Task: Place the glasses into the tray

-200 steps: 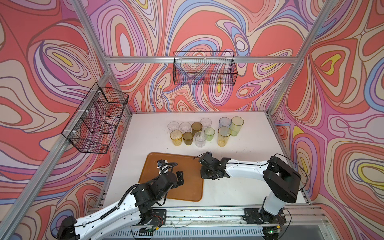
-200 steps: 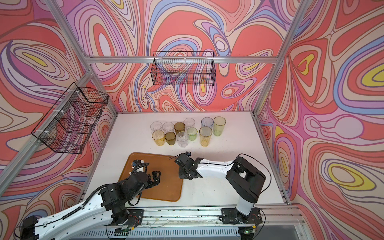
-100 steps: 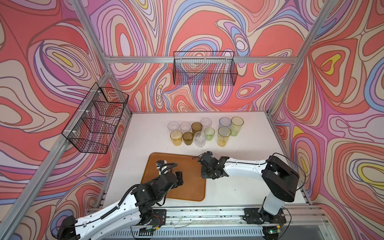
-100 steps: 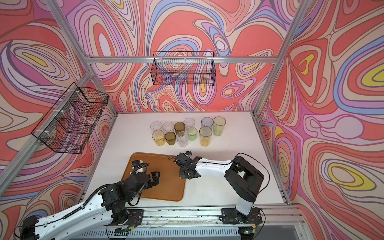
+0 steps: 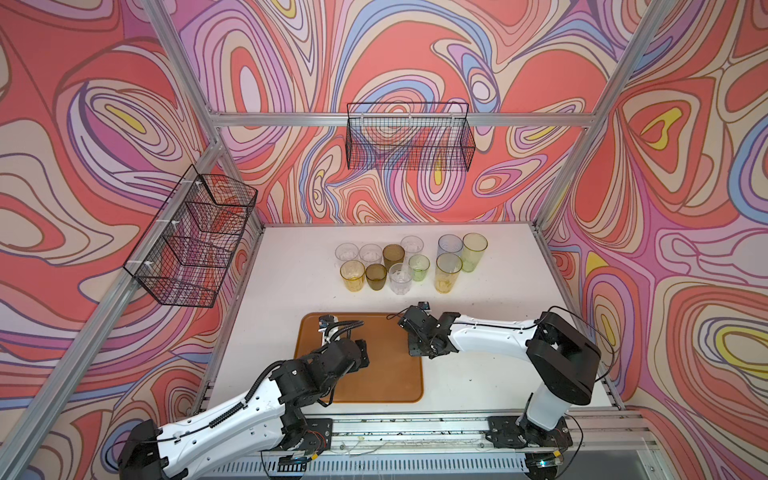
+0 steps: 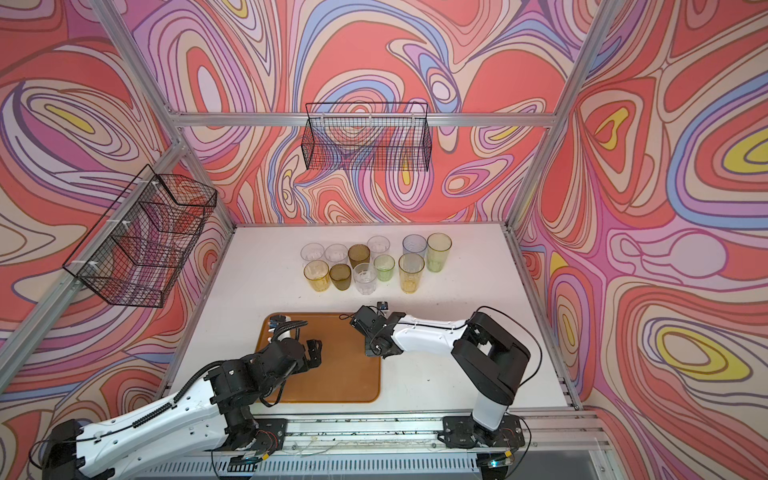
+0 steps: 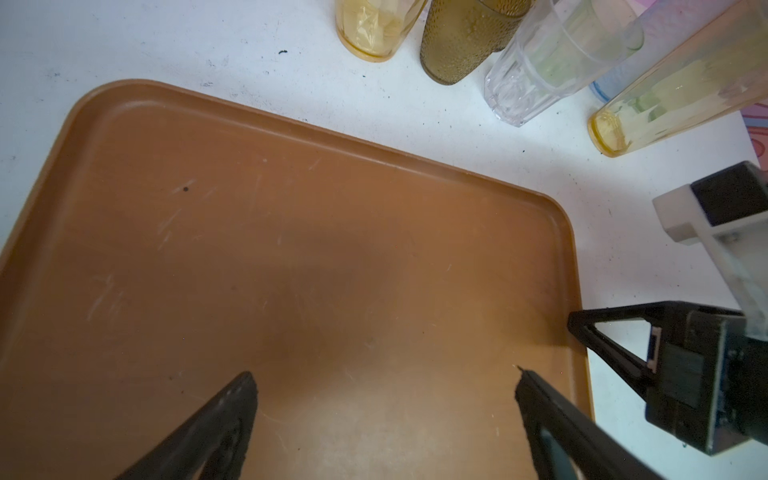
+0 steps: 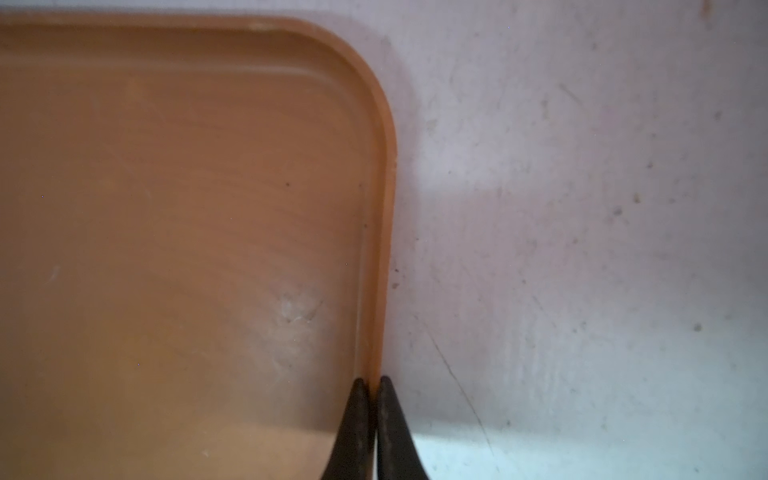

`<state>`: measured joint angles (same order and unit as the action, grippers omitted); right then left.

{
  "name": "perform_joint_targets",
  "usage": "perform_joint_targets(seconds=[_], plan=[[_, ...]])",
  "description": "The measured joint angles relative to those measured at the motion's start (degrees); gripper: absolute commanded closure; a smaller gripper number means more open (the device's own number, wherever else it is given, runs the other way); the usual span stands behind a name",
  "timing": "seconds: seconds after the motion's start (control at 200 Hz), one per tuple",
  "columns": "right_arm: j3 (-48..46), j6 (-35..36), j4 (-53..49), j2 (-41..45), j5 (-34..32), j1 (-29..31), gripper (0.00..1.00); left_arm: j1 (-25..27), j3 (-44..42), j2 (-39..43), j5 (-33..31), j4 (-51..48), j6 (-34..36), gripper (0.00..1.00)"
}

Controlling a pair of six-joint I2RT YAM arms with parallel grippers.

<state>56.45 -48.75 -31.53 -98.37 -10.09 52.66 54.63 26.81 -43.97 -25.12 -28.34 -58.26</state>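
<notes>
My right fingers clenched on the tray rim, my left fingers spread wide above it, glasses clustered on the worktop

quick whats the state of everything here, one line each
tray: flat on the table, bare, side rim pinched
glasses: all upright on the table, none in the tray
left gripper: jaws open above the tray
right gripper: jaws shut on the tray rim
wire baskets: hanging, nothing seen inside
</notes>
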Motion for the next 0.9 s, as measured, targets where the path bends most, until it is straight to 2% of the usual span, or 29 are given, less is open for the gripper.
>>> perform_joint_targets(seconds=[0.265, 0.531, 0.901], plan=[[-4.9, 2.47, -1.44, 4.68, -0.57, -5.05, 0.96, -0.81, 0.9, -0.81, -0.81, -0.66, 1.14, 0.0], [-8.04, 6.93, -4.55, 8.17, -3.3, -10.95, 0.93, -4.15, 3.41, -0.7, -1.64, -1.29, 2.19, 0.0], [-8.5, 12.46, -6.67, 8.63, -5.99, -14.43, 0.9, -14.64, 5.7, -3.17, 1.22, -2.03, 7.23, 0.0]])
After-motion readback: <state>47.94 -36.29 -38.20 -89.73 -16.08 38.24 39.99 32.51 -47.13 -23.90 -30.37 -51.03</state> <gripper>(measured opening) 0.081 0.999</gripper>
